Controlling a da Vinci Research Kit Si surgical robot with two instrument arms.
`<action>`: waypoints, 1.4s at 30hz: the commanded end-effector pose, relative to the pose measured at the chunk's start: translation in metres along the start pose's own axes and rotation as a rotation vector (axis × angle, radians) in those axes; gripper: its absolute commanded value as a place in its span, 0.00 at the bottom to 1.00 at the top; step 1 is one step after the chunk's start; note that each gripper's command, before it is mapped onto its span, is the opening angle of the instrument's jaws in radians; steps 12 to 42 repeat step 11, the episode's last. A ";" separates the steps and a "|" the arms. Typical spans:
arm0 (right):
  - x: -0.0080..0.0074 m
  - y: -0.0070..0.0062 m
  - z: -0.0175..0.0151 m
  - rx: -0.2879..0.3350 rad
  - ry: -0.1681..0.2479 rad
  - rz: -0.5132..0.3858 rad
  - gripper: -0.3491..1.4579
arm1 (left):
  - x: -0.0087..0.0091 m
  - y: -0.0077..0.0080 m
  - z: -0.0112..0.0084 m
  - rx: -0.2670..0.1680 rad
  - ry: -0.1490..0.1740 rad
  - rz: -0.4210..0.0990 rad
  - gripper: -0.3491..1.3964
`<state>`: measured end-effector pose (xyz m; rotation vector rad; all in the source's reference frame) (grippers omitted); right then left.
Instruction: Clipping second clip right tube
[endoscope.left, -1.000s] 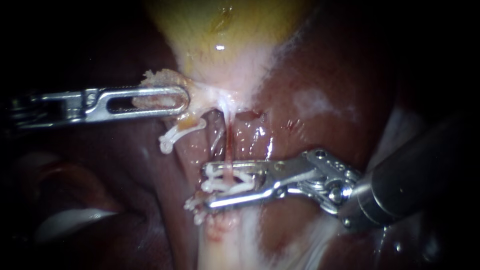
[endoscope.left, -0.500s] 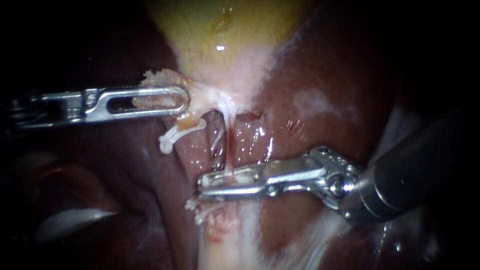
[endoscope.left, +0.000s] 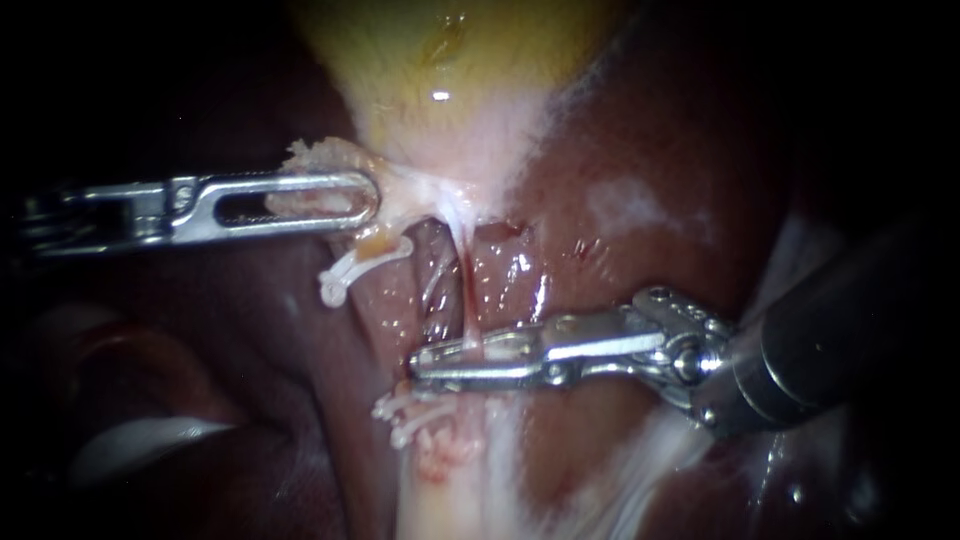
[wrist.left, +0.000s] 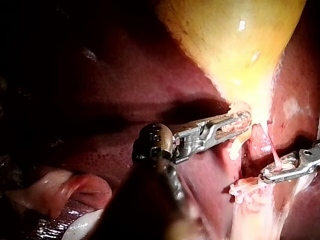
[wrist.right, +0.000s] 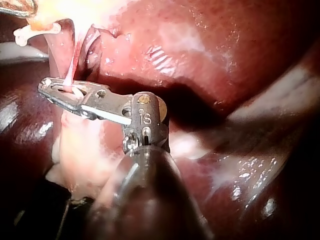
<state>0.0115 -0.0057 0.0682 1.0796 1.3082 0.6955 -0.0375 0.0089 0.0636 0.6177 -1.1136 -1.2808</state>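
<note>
Endoscope view puts my right instrument (endoscope.left: 428, 362) across the right tube (endoscope.left: 466, 290), a thin pink strand running down from the gallbladder (endoscope.left: 450, 60) over the liver (endoscope.left: 640, 150). Its jaws are pressed nearly together on the second clip (endoscope.left: 497, 346), whose white body shows between them with the tube passing through it. The right wrist view confirms the strand entering the narrow slot between the jaws. Just below sits a lower clip (endoscope.left: 400, 412), its white legs fanned out beside the tube.

My left instrument (endoscope.left: 355, 200) has its slotted jaws closed on the neck of the gallbladder (endoscope.left: 420, 190), holding the tube taut.

The squeeze looks close to complete. What is left, as I judge it, is to open the jaws, draw back, and check that the clip sits fully across the tube.
</note>
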 end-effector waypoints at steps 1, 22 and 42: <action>0.0000 0.0000 0.0000 0.000 0.000 -0.001 0.00 | 0.0000 0.0000 0.0000 0.000 0.000 0.000 0.00; 0.0000 0.0000 0.0000 0.000 0.000 0.000 0.00 | 0.0000 0.0000 0.0000 0.000 0.000 0.000 0.00; 0.0000 0.0000 0.0000 0.000 0.000 0.000 0.00 | 0.0000 0.0000 0.0000 0.000 0.000 0.000 0.00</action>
